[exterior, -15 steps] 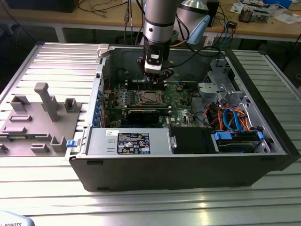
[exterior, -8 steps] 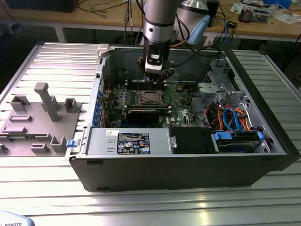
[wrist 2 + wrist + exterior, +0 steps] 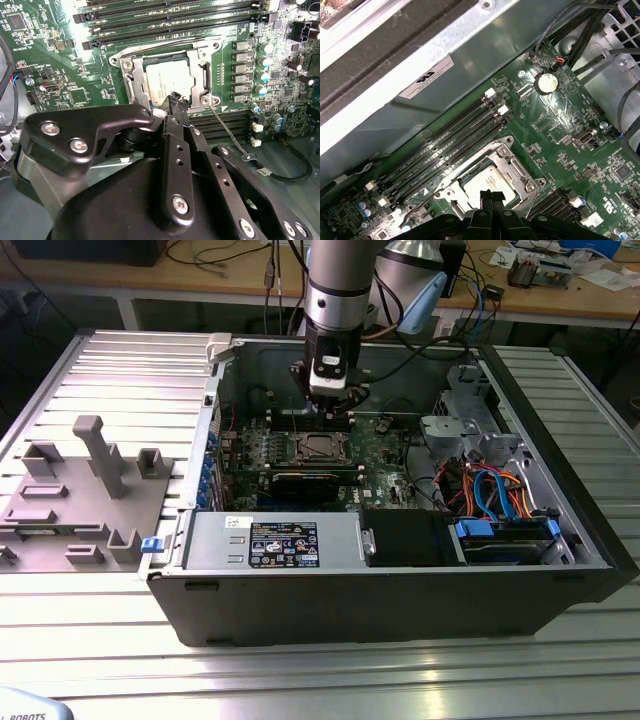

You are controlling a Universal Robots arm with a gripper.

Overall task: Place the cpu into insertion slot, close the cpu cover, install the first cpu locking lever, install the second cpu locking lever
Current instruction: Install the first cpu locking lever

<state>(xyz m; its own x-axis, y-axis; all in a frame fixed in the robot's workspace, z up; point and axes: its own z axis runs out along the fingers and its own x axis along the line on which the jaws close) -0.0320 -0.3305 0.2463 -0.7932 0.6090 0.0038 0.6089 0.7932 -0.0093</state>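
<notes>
Where the arm (image 3: pixel 338 290) reaches down into the open computer case (image 3: pixel 400 590), the gripper (image 3: pixel 328 412) hangs low over the green circuit board (image 3: pixel 385 435), at the far edge of the insertion slot (image 3: pixel 133 87) as the exterior view has it. Pincer narrow: in both wrist views the two black fingertips (image 3: pixel 175 98) are drawn together, with nothing seen between them. The cpu (image 3: pixel 167 80) is seated in the slot, silver-grey top up and level. The cpu cover (image 3: pixel 201 64) lies flat around it, framing the chip on all sides. In the second wrist view the tips overlap the corner of the cpu nearest the gripper body; in the first wrist view the gripper (image 3: pixel 490 196) sits over the chip's (image 3: pixel 487 181) near edge. I cannot tell whether the tips touch the metal or hover just above it. One locking lever (image 3: pixel 227 131), a thin wire rod with a hooked end, stands out from the socket corner beside the tips and slants across the memory slots (image 3: pixel 225 122), unlatched.
</notes>
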